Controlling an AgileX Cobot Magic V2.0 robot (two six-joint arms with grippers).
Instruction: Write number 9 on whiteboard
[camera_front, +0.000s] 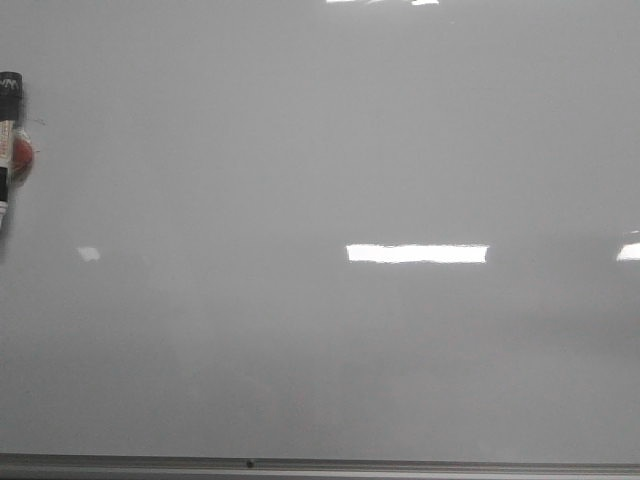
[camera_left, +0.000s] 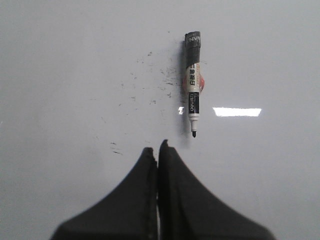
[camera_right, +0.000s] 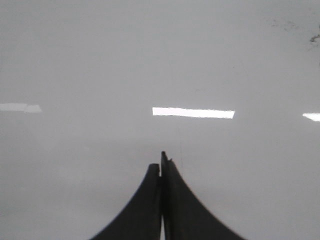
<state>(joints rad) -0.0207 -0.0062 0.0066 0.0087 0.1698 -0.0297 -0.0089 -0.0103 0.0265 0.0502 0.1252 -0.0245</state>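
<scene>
The whiteboard (camera_front: 320, 330) fills every view, pale grey and glossy, and no number 9 shows on it. A white marker pen (camera_left: 193, 82) with a black cap end lies on the board, its bare tip pointing toward my left gripper (camera_left: 157, 146). That gripper is shut with nothing between its fingers, a short way from the pen's tip and slightly to one side. The same marker pen (camera_front: 9, 150) shows at the far left edge of the front view. My right gripper (camera_right: 161, 160) is shut and empty over bare whiteboard (camera_right: 160, 60). Neither arm appears in the front view.
Faint black smudges (camera_left: 160, 80) dot the board beside the pen. A thin grey metal rim (camera_front: 320, 466) runs along the board's near edge. Bright light reflections (camera_front: 417, 253) streak the surface.
</scene>
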